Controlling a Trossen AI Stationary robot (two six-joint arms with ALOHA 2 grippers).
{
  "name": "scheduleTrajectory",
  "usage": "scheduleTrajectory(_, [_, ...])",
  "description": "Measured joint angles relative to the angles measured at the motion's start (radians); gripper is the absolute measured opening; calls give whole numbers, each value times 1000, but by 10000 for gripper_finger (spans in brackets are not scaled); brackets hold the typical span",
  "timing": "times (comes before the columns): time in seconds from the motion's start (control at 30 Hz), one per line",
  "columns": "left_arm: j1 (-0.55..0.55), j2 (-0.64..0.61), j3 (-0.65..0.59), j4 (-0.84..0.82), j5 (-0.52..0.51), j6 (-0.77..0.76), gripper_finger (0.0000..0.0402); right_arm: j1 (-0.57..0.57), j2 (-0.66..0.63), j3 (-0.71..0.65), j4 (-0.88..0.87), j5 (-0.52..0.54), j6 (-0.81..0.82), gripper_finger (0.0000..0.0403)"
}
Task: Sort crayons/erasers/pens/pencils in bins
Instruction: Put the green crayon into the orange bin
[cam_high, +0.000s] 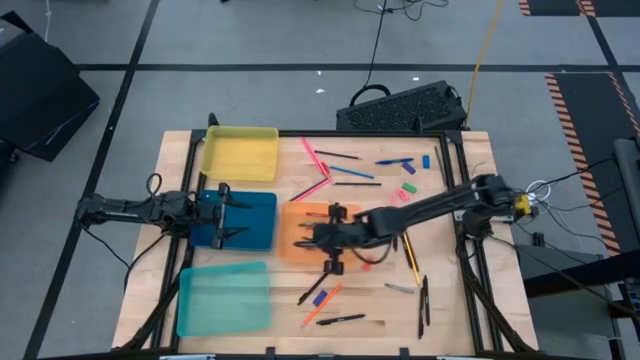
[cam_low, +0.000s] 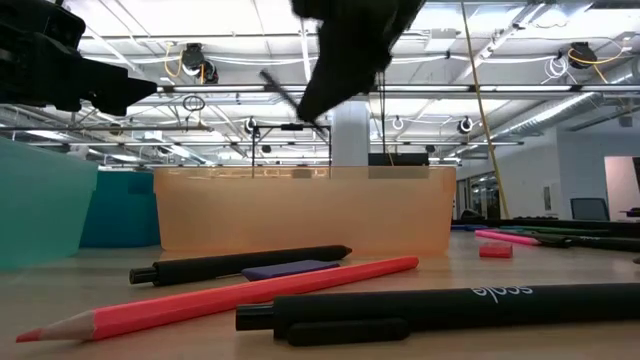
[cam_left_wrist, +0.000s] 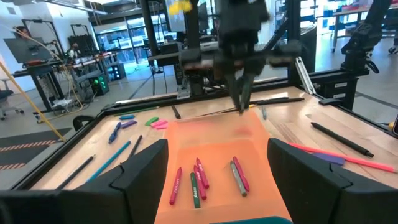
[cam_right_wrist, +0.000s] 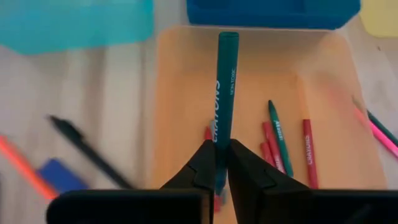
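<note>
High view looks straight down on the whole surface (cam_high: 450, 300); low view sits level at its edge; both wrist views share the orange bin (cam_left_wrist: 211, 140) close up

The tabletop (cam_high: 450, 300) was pale wood with visible grain and a matt finish. The orange bin (cam_low: 300, 210) appeared to be smooth, translucent plastic, and the black pen (cam_low: 450, 310) nearest the low camera had a matt, soft-looking barrel with pale printed lettering. The teal crayon (cam_right_wrist: 225, 87) in the right claw (cam_right_wrist: 222, 163) carried a paper-like printed wrapper, and the claw's dark fingers (cam_right_wrist: 247, 171) looked like matt plastic.
</note>
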Motion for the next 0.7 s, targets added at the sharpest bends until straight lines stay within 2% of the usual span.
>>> scheduleTrajectory(0.27, [0,0,0,0,0,0,273,-42,123,0,8,-1,-43,28])
scheduleTrajectory(0.43, [0,0,0,0,0,0,274,-42,141,0,11,-1,-69,36])
scheduleTrajectory(0.7, [0,0,0,0,0,0,274,-28,141,0,14,0,-80,86])
